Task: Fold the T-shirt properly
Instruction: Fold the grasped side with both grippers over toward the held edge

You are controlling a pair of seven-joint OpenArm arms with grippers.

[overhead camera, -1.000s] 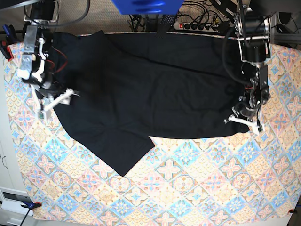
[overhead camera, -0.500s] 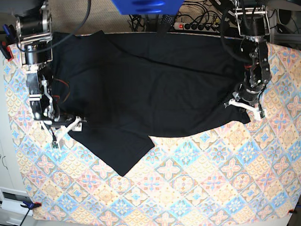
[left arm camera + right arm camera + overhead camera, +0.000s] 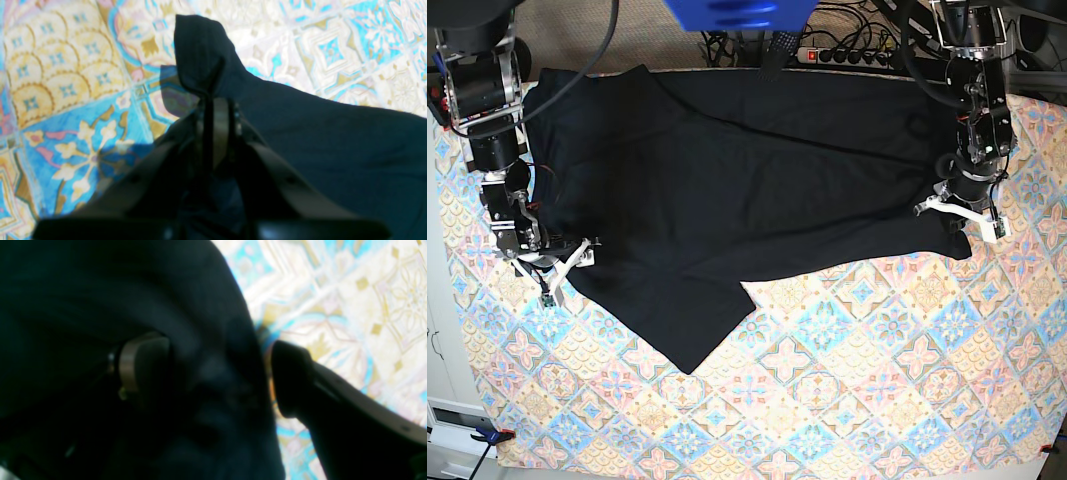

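The black T-shirt (image 3: 747, 180) lies spread across the far half of the patterned tablecloth (image 3: 847, 400), with one flap reaching toward the front at the left. My left gripper (image 3: 962, 218) is at the shirt's right lower corner. In the left wrist view it (image 3: 215, 100) is shut on a pinch of black cloth (image 3: 200, 53) that sticks out past the tips. My right gripper (image 3: 562, 272) is at the shirt's left edge, open. In its wrist view one finger (image 3: 146, 363) rests over the shirt (image 3: 100, 290) and the other (image 3: 290, 380) over the tablecloth, the hem between them.
A power strip with cables (image 3: 847, 55) and a blue object (image 3: 737, 12) lie behind the table's far edge. A clamp (image 3: 492, 435) holds the cloth at the front left corner. Bare tablecloth fills the front half.
My left gripper has drawn the shirt's right corner up, lifting the hem line. My right gripper came forward along the left edge and its jaws spread wider.
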